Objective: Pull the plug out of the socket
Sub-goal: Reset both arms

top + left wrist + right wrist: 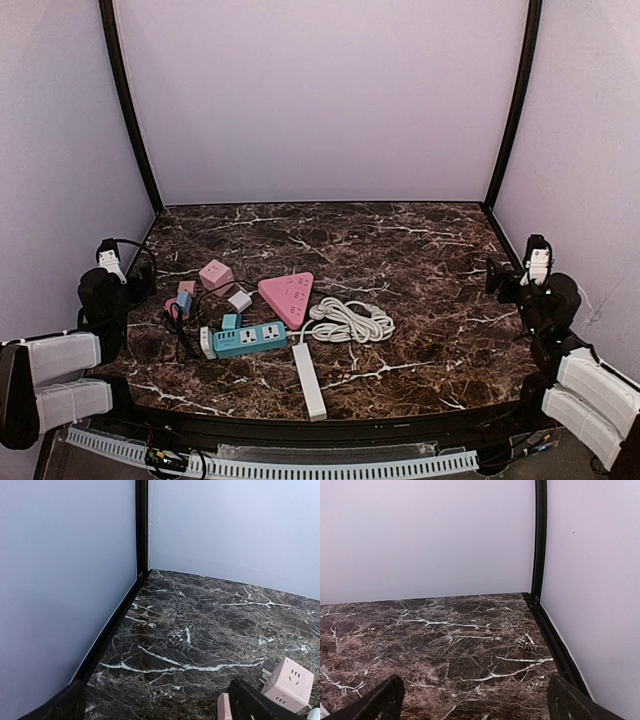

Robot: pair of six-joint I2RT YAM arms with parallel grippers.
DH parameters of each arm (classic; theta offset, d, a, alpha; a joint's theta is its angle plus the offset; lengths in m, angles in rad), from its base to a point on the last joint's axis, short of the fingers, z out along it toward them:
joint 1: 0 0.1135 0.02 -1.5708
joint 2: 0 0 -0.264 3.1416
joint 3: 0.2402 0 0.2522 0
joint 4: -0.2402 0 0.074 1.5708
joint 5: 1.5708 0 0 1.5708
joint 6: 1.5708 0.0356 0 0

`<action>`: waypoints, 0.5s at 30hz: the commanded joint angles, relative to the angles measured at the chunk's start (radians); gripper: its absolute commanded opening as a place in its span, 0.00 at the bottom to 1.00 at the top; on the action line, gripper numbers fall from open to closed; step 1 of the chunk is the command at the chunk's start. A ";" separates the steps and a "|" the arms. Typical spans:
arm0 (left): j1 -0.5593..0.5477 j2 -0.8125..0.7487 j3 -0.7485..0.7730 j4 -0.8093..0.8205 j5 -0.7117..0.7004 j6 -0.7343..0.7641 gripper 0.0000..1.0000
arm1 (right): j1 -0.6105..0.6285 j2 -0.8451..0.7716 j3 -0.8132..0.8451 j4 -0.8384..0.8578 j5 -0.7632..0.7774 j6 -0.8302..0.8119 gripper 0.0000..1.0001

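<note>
The left hand [155, 706] is spread wide. Its two dark fingers [252, 704] show only as tips at the bottom corners of the left wrist view, with mostly bare marble surface [190, 630] between them. It holds and touches nothing. Just past its right finger sits a pink cube adapter [288, 684] with its prongs turned toward the wall corner, and a second pink piece [222, 707] is half hidden by that finger. The right hand [475, 701] is likewise wide apart and empty, hovering near the right wall over bare marble, well apart from every object. In the top view the left hand [140, 272] hangs at the left edge of the surface and the right hand [497, 275] at the right edge. The task's things lie left of centre, toward the near edge. A teal power strip [243, 339] lies flat, and a small teal plug [231, 321] stands at its far side, touching it; whether its pins are seated cannot be told. A white piece [207, 342] caps the strip's left end, beside a black cable [180, 335]. Just behind the strip are a white adapter [240, 300] and a blue adapter [183, 303]. To the right lie a pink triangular power strip [289, 296] and a coiled white cable [350, 320]. A long white power strip [309, 380] points toward the near edge.
</note>
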 commanded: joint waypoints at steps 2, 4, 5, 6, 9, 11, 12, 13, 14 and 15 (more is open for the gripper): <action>-0.001 -0.004 -0.032 0.048 -0.033 0.012 0.99 | -0.002 -0.005 -0.013 0.068 0.028 -0.011 0.99; 0.000 -0.009 -0.033 0.044 -0.028 0.008 0.99 | -0.002 0.003 -0.011 0.067 0.024 -0.010 0.99; 0.000 -0.011 -0.034 0.043 -0.028 0.005 0.99 | -0.002 0.004 -0.010 0.067 0.022 -0.011 0.99; 0.001 -0.012 -0.034 0.043 -0.027 0.005 0.99 | -0.002 0.007 -0.009 0.068 0.023 -0.010 0.99; 0.000 -0.020 -0.043 0.047 -0.016 0.010 0.99 | -0.002 0.014 -0.007 0.066 0.025 -0.010 0.99; 0.000 -0.024 -0.051 0.057 -0.012 0.011 0.99 | -0.002 0.018 -0.005 0.065 0.027 -0.010 0.99; 0.000 -0.026 -0.051 0.057 -0.016 0.010 0.99 | -0.002 0.019 -0.004 0.065 0.029 -0.010 0.99; -0.001 -0.027 -0.050 0.054 -0.022 0.004 0.99 | -0.002 0.020 -0.004 0.064 0.028 -0.011 0.99; 0.000 -0.029 -0.049 0.051 -0.032 0.001 0.99 | -0.002 0.019 -0.003 0.063 0.030 -0.011 0.99; 0.000 -0.031 -0.046 0.043 -0.037 -0.005 0.99 | -0.002 0.019 -0.003 0.063 0.030 -0.010 0.99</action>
